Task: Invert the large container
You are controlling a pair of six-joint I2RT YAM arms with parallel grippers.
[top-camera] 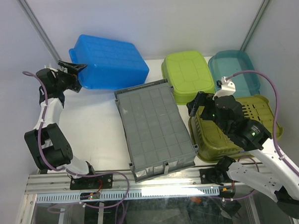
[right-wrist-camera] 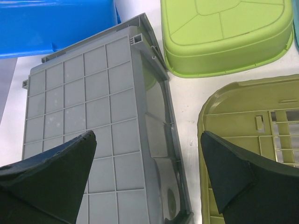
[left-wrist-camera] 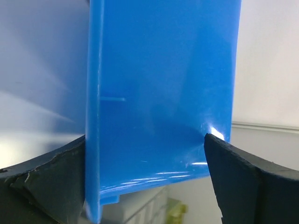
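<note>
The large grey crate (top-camera: 155, 129) lies in the middle of the table with its square-grid underside facing up; its near end reaches the front rail. In the right wrist view the crate (right-wrist-camera: 84, 116) shows its grid and its ribbed right wall. My right gripper (top-camera: 196, 104) is open and empty, hovering above the crate's right wall, which lies in the gap between the two fingertips of the right gripper (right-wrist-camera: 147, 133). My left gripper (top-camera: 74, 68) is open at the left end of the blue tub (top-camera: 110, 59), away from the crate. In its wrist view the left gripper (left-wrist-camera: 145, 136) frames the tub's wall (left-wrist-camera: 159, 93).
An olive-green slotted basket (top-camera: 215, 139) sits right of the crate, under my right arm, and shows in the right wrist view (right-wrist-camera: 252, 140). A lime-green tub (top-camera: 187, 73) sits upside down and a teal tub (top-camera: 232, 64) sits upright at the back right. White walls close in the back.
</note>
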